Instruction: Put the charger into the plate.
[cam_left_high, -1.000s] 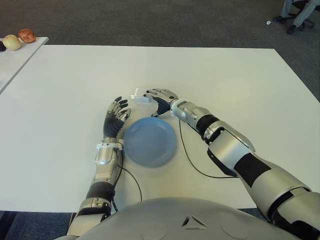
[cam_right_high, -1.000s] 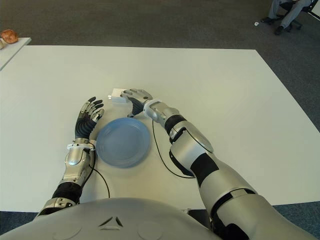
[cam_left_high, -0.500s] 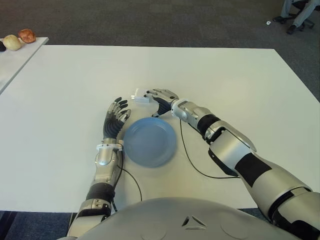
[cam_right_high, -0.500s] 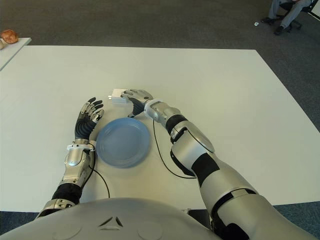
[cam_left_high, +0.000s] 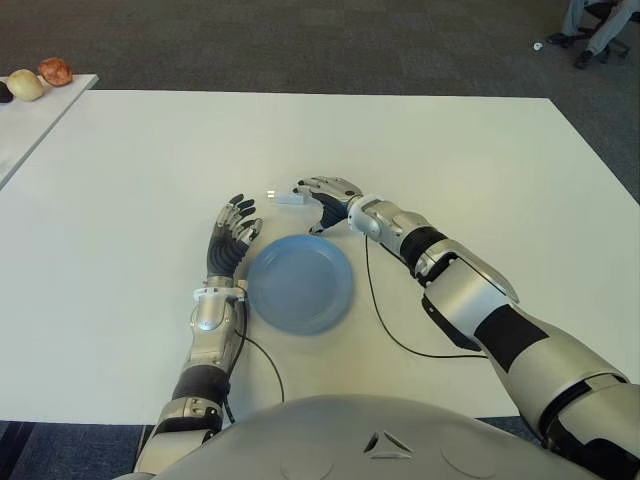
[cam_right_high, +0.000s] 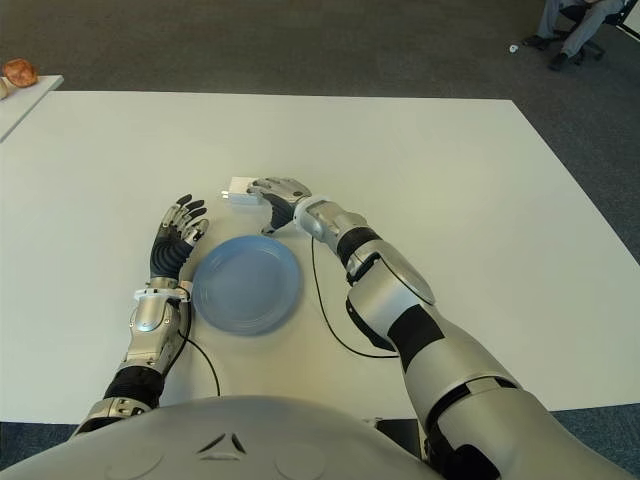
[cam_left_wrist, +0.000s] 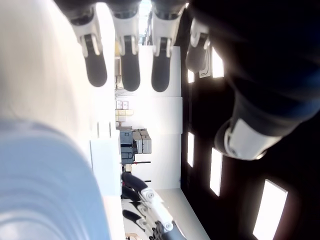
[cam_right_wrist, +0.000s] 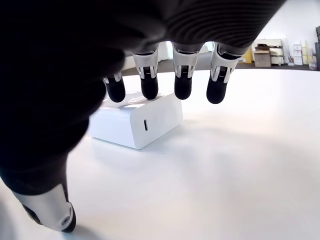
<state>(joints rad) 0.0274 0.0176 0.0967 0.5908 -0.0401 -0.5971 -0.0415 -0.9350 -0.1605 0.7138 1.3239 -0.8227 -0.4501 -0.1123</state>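
Observation:
The white charger (cam_left_high: 288, 198) lies flat on the white table (cam_left_high: 470, 160), just beyond the far rim of the blue plate (cam_left_high: 300, 283). My right hand (cam_left_high: 322, 193) hovers over it from the right, open. In the right wrist view the fingertips (cam_right_wrist: 149, 87) reach over the charger (cam_right_wrist: 137, 120) at its top far edge, while the thumb stays apart from it and nothing closes around it. My left hand (cam_left_high: 232, 236) shows beside the plate's left rim, idle, with its fingers spread. The plate holds nothing.
A thin black cable (cam_left_high: 385, 325) runs over the table from the right forearm, near the plate's right side. A side table (cam_left_high: 30, 110) at the far left carries round objects (cam_left_high: 52, 71). A person's legs and a chair (cam_left_high: 592, 28) stand at the far right on the carpet.
My right hand has shifted slightly to the right, and the charger has slid a little the same way under its fingertips. The left hand and the plate have not moved.

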